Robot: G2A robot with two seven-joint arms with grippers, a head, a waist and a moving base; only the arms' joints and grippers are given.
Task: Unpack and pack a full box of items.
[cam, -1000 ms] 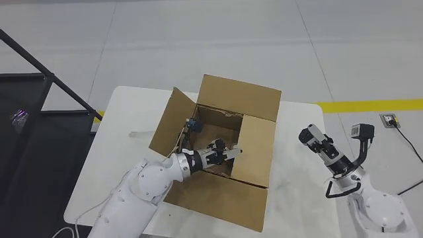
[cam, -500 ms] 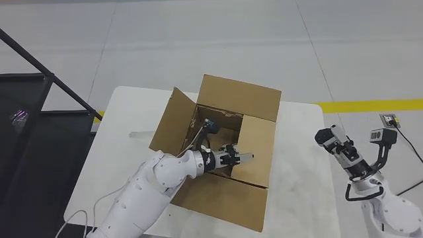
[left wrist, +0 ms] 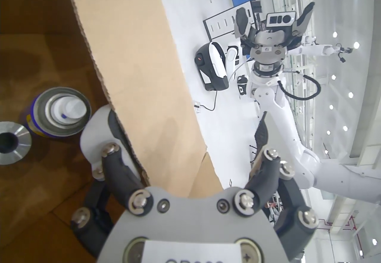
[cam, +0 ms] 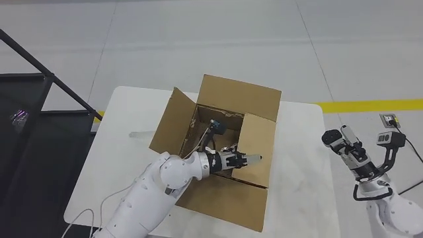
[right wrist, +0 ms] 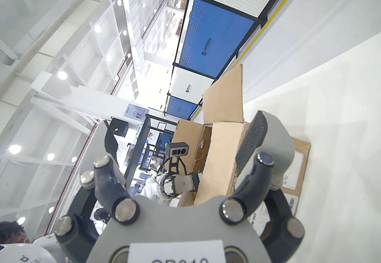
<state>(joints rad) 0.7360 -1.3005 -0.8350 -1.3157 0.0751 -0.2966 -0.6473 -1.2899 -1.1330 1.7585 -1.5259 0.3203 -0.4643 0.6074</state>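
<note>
open cardboard box [cam: 254,142] mid white table [cam: 132,112], blue spray can [left wrist: 58,111] and silver-topped item [left wrist: 10,142] upright inside, left gripper [cam: 244,159] at box's right flap, fingers spread wide astride flap edge, not clamped, right gripper [cam: 337,135] raised by table's right edge, wide open, empty

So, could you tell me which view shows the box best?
The top view: the whole box, opened out. The left wrist view gives one flap and the inside; the right wrist view, its outer side.
</note>
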